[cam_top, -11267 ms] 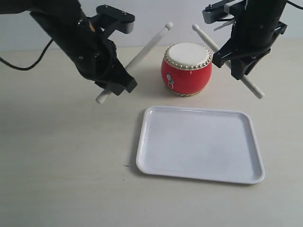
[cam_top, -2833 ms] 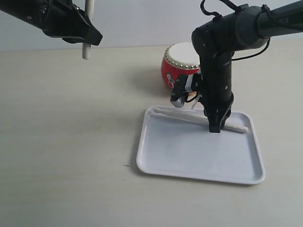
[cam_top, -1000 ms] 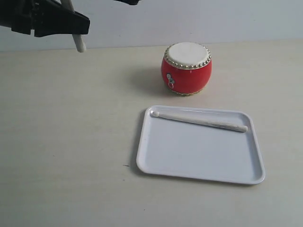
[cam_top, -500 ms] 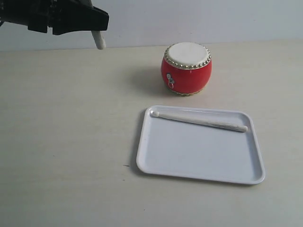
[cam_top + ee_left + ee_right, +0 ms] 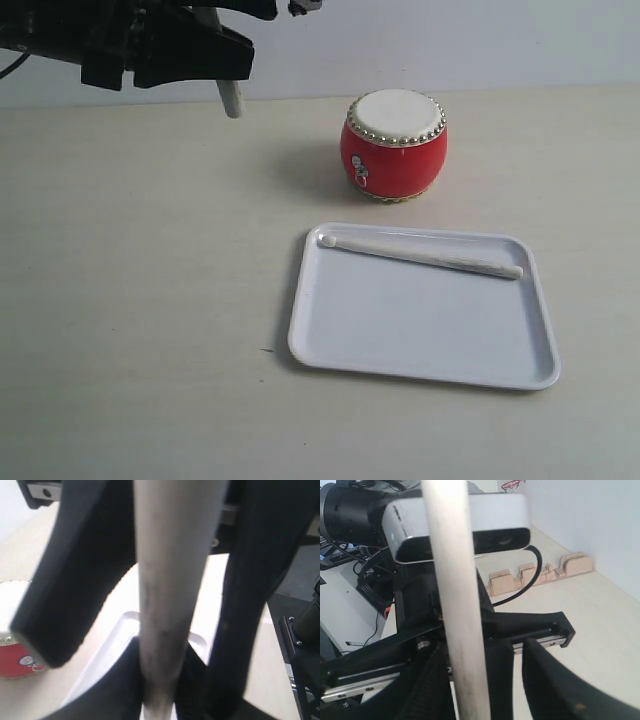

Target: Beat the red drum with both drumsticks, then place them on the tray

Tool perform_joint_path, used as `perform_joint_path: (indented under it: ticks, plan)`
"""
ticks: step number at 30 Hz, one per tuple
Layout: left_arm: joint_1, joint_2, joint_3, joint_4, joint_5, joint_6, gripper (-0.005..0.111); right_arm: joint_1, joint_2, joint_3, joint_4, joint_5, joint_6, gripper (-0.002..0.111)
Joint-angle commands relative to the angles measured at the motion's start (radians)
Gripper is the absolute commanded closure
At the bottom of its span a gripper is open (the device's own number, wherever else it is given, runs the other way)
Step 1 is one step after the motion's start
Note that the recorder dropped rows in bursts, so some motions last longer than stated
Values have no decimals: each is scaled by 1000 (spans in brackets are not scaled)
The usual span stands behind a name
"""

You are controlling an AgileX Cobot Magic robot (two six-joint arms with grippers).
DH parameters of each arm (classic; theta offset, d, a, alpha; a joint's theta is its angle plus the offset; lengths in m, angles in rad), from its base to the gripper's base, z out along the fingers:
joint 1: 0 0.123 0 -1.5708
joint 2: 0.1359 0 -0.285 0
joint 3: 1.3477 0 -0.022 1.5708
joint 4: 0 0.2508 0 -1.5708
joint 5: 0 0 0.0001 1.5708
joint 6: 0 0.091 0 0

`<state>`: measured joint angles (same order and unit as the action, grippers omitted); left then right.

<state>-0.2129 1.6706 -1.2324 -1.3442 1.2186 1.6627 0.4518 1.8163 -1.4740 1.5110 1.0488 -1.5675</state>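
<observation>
The left end effector (image 5: 222,68), clamped on the second drumstick (image 5: 232,100), has moved up. The first drumstick (image 5: 420,256) lies across the tray (image 5: 297,300)'s far side. The right end effector (image 5: 487,700) gapes empty, so one placement remains.

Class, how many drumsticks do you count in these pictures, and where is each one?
2. The lying drumstick rests in the tray, along its side nearest the red drum. The held drumstick is clamped in the left gripper, at the exterior view's upper left. None seems hidden.
</observation>
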Motion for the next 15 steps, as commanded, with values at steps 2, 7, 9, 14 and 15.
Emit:
perform_joint_path:
  ticks: [2, 7, 9, 14, 15]
  plan:
    - [-6, -1, 0, -29, 2, 7, 107, 2, 1, 1, 15, 20, 1, 64]
    - [-6, -1, 0, -29, 2, 7, 107, 2, 1, 1, 15, 22, 10, 82]
    - [-6, -1, 0, -29, 2, 7, 107, 2, 1, 1, 15, 22, 10, 92]
    - [-6, -1, 0, -29, 2, 7, 107, 2, 1, 1, 15, 22, 30, 108]
    - [-6, -1, 0, -26, 2, 7, 107, 2, 1, 1, 15, 22, 37, 108]
